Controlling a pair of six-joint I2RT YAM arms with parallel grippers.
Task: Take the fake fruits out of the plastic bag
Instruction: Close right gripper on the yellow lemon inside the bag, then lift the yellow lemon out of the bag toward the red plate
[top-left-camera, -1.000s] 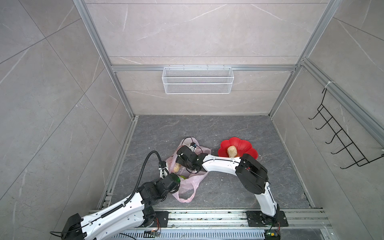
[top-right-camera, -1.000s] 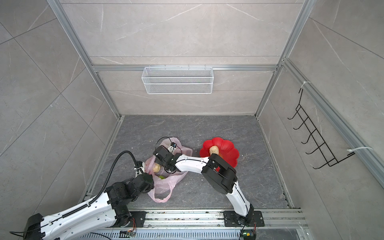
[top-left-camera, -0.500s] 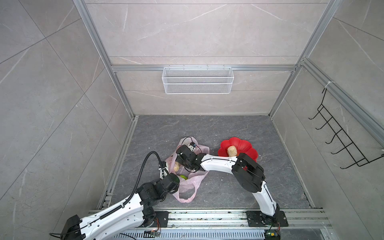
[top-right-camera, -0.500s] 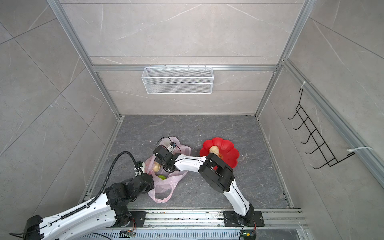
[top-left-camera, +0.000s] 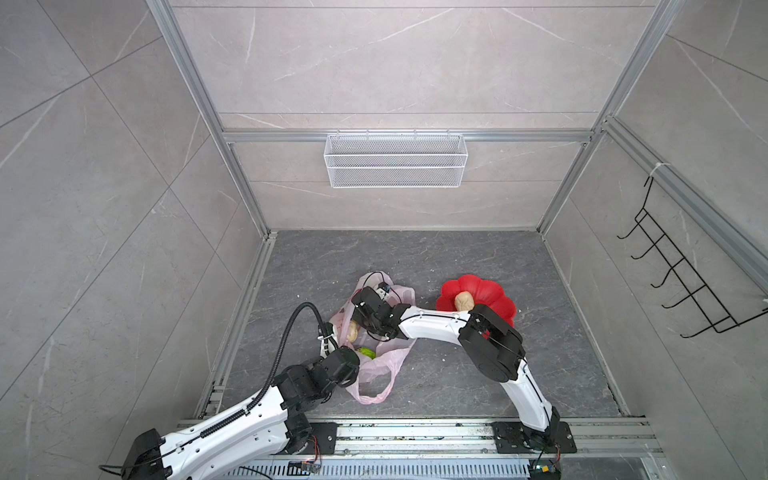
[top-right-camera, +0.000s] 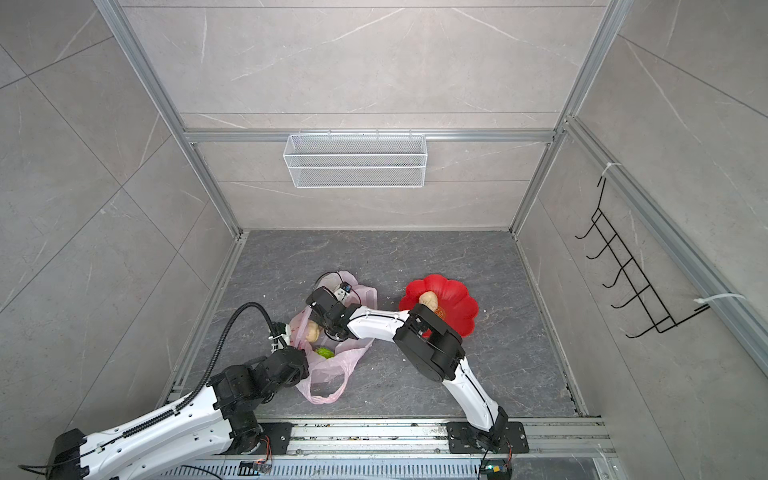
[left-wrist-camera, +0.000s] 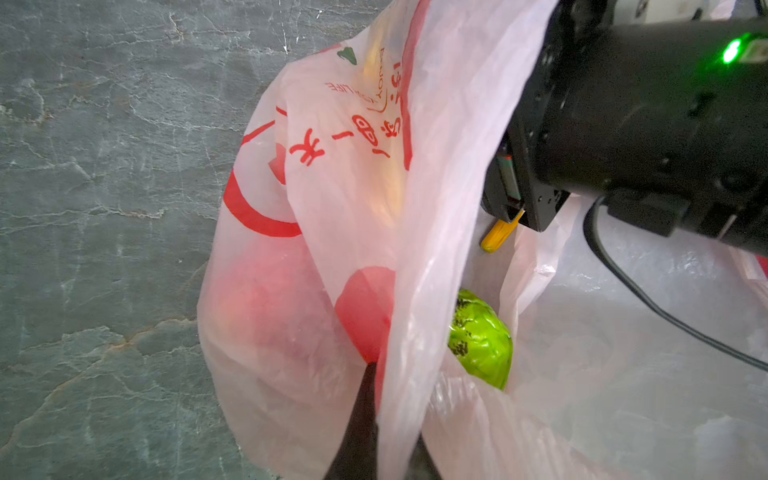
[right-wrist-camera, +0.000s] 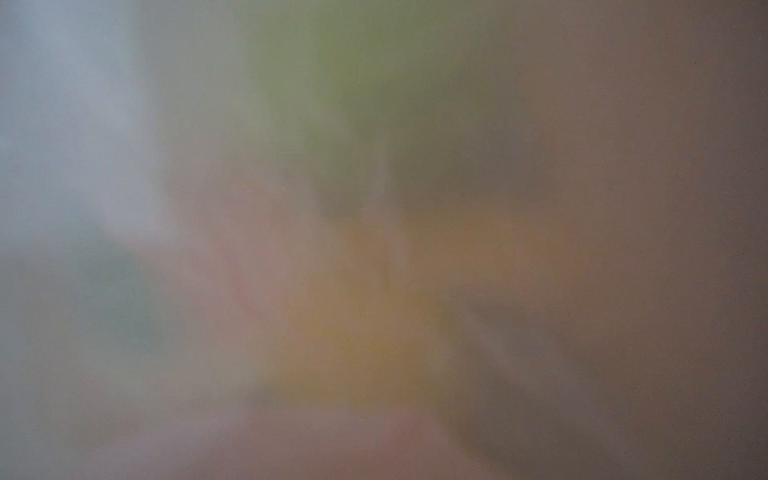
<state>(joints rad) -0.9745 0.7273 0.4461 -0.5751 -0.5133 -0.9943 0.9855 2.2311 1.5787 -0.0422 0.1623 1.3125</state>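
Note:
The plastic bag (top-left-camera: 384, 357) lies crumpled on the grey floor in both top views, its pale pink film printed in red (left-wrist-camera: 332, 137). My left gripper (left-wrist-camera: 390, 449) is shut on a fold of its rim and holds the mouth up. Inside lie fake fruits: a beige lump (top-left-camera: 353, 331), a green netted ball (left-wrist-camera: 480, 345) and a red apple (left-wrist-camera: 270, 316) that shows through the film. My right gripper (top-left-camera: 365, 329) reaches down into the mouth beside the beige lump, its fingers hidden. The right wrist view is only a blur.
A red flower-shaped dish (top-left-camera: 494, 295) stands to the right of the bag with a beige lump (top-left-camera: 464, 300) in it. A white wire basket (top-left-camera: 395, 160) hangs on the back wall and a black hook rack (top-left-camera: 681, 274) on the right wall.
The right arm's elbow has edged a little to the left while its wrist stays in the bag's mouth. The left arm and the bag have hardly moved.

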